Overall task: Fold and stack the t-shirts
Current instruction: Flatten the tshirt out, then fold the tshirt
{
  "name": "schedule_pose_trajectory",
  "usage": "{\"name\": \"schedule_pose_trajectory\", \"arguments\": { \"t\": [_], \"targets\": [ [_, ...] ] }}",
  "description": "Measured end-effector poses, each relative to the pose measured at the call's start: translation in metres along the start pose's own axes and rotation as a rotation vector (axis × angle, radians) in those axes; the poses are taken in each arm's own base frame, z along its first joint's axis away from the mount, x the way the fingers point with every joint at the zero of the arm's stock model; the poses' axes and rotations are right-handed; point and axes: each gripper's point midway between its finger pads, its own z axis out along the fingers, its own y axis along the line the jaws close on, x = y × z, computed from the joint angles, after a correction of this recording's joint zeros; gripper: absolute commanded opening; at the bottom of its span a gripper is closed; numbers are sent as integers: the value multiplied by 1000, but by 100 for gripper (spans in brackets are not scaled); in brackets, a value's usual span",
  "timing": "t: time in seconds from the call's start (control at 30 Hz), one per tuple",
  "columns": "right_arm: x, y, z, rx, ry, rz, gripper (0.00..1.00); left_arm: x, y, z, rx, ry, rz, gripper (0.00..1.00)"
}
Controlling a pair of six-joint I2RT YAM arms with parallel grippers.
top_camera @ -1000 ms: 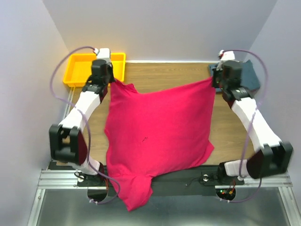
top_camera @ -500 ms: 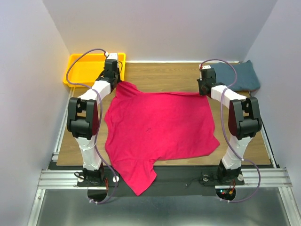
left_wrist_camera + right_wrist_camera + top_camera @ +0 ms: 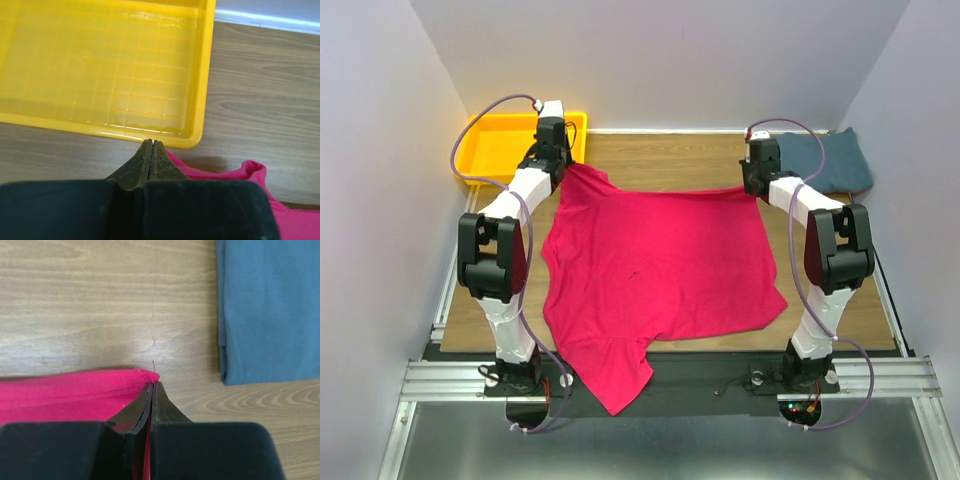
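The crimson-pink t-shirt [image 3: 660, 260] lies spread flat on the wooden table, its near part hanging over the front edge. My left gripper [image 3: 563, 166] is shut on the shirt's far left corner [image 3: 220, 172], just in front of the yellow tray. My right gripper [image 3: 752, 186] is shut on the far right corner [image 3: 100, 390], the pink cloth pinched between the jaws. The teal-blue t-shirt [image 3: 825, 160] lies folded at the far right; it also shows in the right wrist view [image 3: 270, 305], apart from the pink corner.
A yellow plastic tray [image 3: 498, 142] stands at the far left corner; in the left wrist view its rim [image 3: 200, 115] is right ahead of my fingertips. Walls close in the table on three sides. Bare wood [image 3: 660, 160] shows behind the pink shirt.
Both arms came down from holding the pink shirt up and laid it flat on the table. Since half a second ago they have barely moved, only pulling the far edge slightly back.
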Motion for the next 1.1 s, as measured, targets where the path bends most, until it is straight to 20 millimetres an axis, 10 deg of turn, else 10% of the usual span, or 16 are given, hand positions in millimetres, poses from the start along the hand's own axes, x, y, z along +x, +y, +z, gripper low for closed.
{"name": "schedule_pose_trajectory", "arguments": {
  "t": [0.87,1.1],
  "targets": [
    [-64,1,-1,-69,-130,81,1,-35,22,-15,-79,-61,-42,0],
    [-52,7,13,-80,-104,78,1,-46,29,-24,-85,-87,-68,0]
  ]
}}
